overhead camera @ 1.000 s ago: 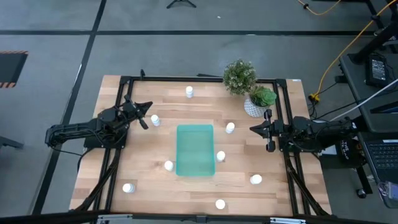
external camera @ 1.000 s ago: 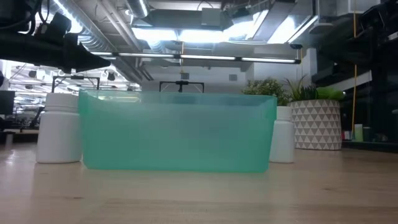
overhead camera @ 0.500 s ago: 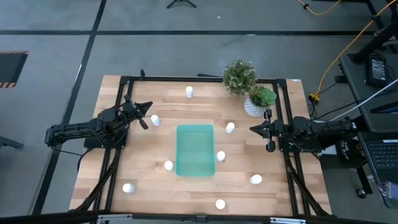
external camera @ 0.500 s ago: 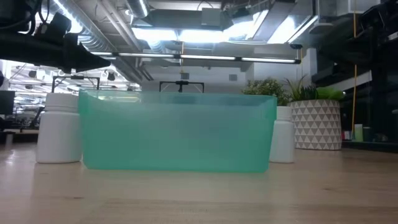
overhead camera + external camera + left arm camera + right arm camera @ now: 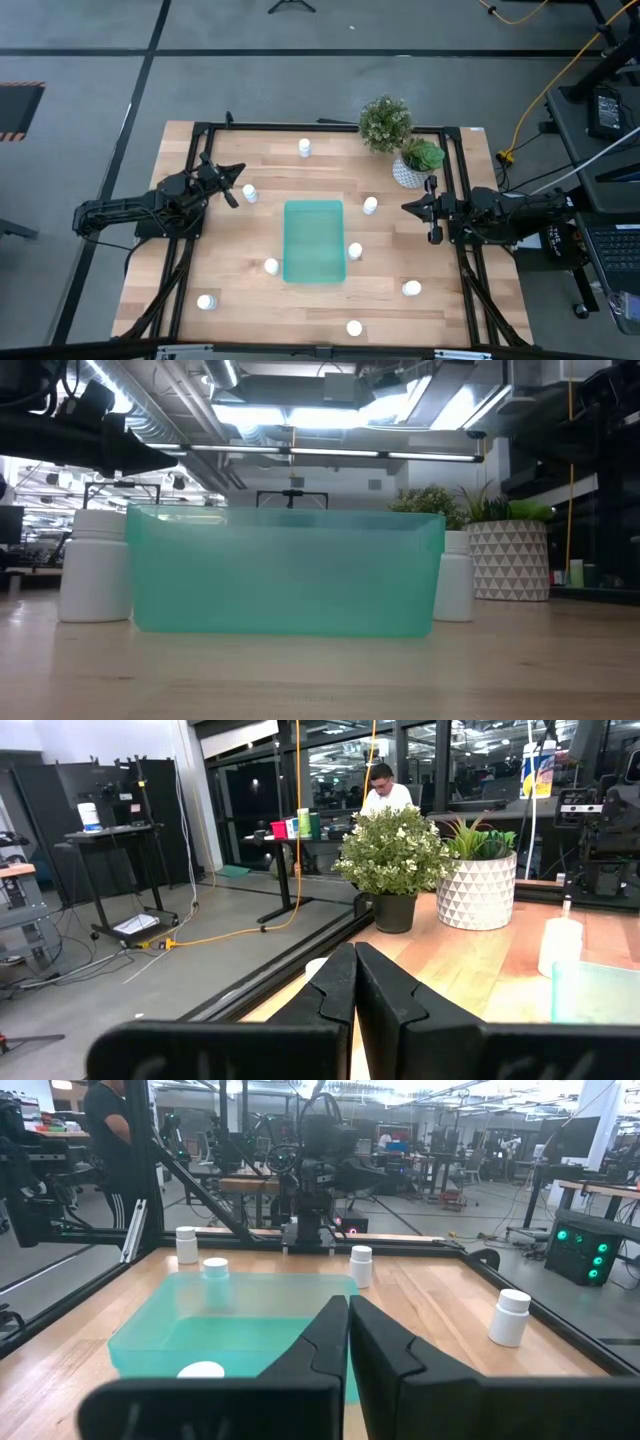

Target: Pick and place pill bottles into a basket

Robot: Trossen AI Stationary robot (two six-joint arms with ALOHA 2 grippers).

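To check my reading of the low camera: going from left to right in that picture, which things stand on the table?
Pill bottle → teal basket → second pill bottle, partly behind the basket's right end → white patterned plant pot.

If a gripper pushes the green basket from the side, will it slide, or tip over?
The basket looks shallow and wide, sitting flat on the smooth wooden table, so it probably slides rather than tips. It appears empty and thin-walled, so it is likely light and may flex slightly.

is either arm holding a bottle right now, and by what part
Nothing is held. The left tool and right tool are both shut and empty.
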